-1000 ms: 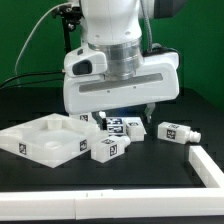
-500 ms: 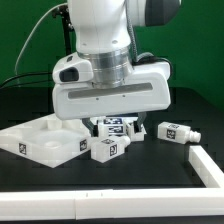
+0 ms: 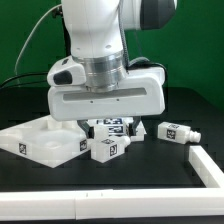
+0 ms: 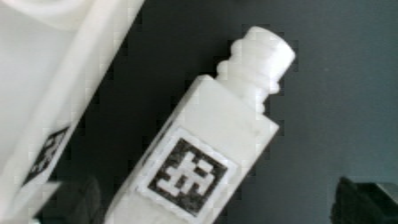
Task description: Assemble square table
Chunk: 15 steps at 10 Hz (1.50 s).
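Observation:
The white square tabletop slab (image 3: 40, 140) with raised rim lies at the exterior view's left. Several short white tagged legs lie beside it: one in front (image 3: 107, 148), a cluster under my hand (image 3: 122, 127), and one apart to the right (image 3: 172, 131). My gripper (image 3: 103, 122) hangs low over the cluster, its fingertips mostly hidden behind the tagged legs. In the wrist view a tagged leg (image 4: 210, 140) with a threaded end lies between my two dark fingers, and the slab's edge (image 4: 54, 80) runs beside it. My gripper (image 4: 217, 205) is open and holds nothing.
A long white bar (image 3: 90, 205) runs along the table's front and turns up the exterior view's right side (image 3: 206, 165). Black tabletop and a green backdrop lie behind. Cables hang behind the arm.
My hand has moved toward the exterior view's left, from over the middle legs to over the legs next to the slab. The parts have not moved.

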Available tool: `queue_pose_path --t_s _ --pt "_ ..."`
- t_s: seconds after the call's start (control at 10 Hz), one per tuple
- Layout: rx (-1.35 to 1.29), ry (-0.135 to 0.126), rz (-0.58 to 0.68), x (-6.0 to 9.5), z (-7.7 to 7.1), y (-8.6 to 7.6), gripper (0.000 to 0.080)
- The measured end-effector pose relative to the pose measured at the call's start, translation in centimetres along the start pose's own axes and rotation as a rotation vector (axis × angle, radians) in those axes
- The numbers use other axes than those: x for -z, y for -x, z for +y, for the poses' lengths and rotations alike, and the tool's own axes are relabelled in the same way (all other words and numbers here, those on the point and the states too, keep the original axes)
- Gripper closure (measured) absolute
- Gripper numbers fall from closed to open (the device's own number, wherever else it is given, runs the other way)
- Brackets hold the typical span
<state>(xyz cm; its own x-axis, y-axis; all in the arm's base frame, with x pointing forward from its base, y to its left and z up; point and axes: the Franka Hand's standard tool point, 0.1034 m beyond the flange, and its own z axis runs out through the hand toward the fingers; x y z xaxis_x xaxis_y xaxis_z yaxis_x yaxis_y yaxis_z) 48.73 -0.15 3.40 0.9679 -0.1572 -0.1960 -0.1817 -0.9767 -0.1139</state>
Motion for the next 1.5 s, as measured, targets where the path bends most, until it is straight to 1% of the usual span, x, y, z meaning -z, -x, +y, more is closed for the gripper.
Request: queue_pose_path --t_s 0.3,0.4,0.6,0.7,0.8,0.9,1.0,1.1,1.2,1.3,1.4,1.5 --pt "0.007 0.01 0.003 -2.2 -0.3 0.0 0.015" --pt "0.016 0.011 0.001 -2.5 -0.4 0.0 0.015" --pt "0.016 0.011 0.001 -2.5 -0.4 0.0 0.015" --pt "0.016 0.011 0.001 -2.5 -0.4 0.0 0.026" --pt "0.016 0.011 0.001 -2.5 -0.4 0.0 0.0406" --pt "0.016 0.011 0.001 -2.5 -0.4 0.0 0.0519" --pt "0.013 0.014 0.001 -2.3 -0.8 0.1 0.0519" --pt "0.036 0.017 0.008 -1.7 -2.6 0.5 0.0517" --pt "0.063 0.024 0.012 -1.3 -4.3 1.2 0.0517" --pt "0.048 0.038 0.012 -0.7 -6.2 2.0 0.0517" --pt "0.081 0.047 0.021 0.3 -8.5 2.5 0.0517" --pt "0.106 0.046 0.027 0.5 -8.6 2.4 0.0517"
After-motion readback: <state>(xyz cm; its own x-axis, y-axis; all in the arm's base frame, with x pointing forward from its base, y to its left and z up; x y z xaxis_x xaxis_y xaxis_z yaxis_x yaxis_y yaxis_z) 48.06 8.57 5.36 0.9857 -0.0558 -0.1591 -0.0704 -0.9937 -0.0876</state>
